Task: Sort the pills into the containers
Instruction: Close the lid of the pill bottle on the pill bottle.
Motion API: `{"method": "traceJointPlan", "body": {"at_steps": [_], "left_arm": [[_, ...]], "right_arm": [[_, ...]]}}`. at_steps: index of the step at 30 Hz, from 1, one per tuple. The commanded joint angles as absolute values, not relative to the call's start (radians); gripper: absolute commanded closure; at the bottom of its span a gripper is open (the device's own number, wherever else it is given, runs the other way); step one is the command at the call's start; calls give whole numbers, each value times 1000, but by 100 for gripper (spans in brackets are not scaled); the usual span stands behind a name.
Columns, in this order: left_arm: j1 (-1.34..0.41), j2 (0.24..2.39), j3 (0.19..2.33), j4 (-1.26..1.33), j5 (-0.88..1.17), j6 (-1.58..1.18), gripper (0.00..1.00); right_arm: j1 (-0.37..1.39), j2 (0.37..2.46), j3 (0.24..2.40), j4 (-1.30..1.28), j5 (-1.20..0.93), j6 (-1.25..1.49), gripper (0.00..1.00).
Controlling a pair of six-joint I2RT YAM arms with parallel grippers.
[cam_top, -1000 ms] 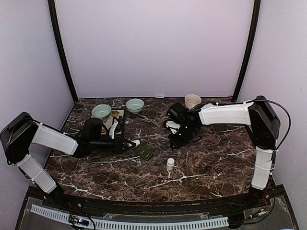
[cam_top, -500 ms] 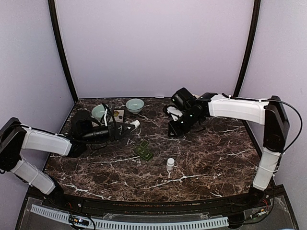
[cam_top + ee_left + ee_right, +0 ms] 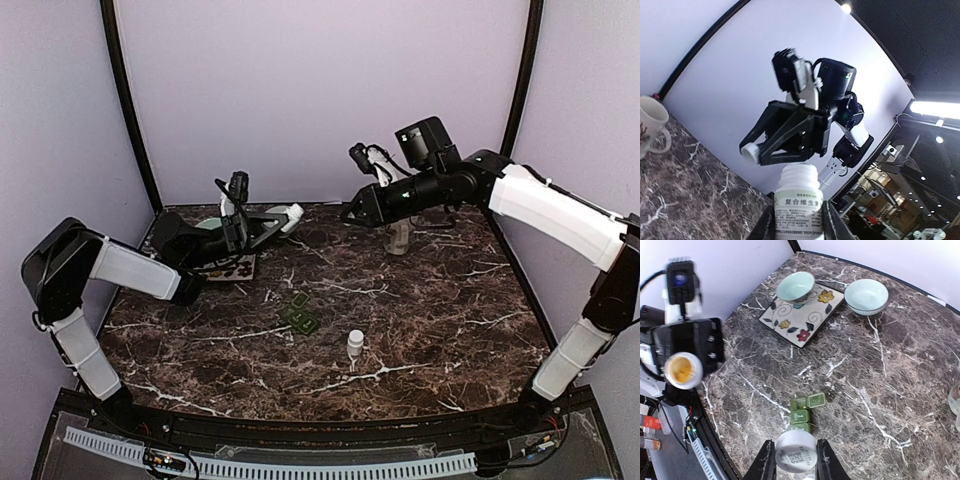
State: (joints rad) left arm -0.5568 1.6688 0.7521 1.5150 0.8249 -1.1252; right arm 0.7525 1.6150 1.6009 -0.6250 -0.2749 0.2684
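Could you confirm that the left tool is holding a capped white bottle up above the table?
Not quite: the bottle in the left tool is open, not capped. The right wrist view looks straight into its mouth, which shows yellow inside. Otherwise yes, the left tool holds the white bottle up above the table.

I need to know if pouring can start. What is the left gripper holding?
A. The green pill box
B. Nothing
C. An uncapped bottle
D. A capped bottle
C: the left gripper clamps a bottle whose bare mouth shows yellow inside in the right wrist view, while the right gripper holds a white cap.
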Motion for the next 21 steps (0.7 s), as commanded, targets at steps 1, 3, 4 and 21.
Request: {"method": "traceJointPlan", "body": {"at_steps": [1,3,4,21], "left_arm": [[-550,1738,805,1741,946,-1325,100],[-548,1750,821,1741,968,-1342,100],[-547,1760,834,1741,987,-1354,100],[-548,1850,977,1741,1156,-1487,100]], "right_arm": [[748,1562,1639,-576,-394,292,100],[749,1551,1646,-565,-424,298,100],[749,1548,1647,-558,-442,302,100],[752,1585,1712,-534,-652,323,100]]}}
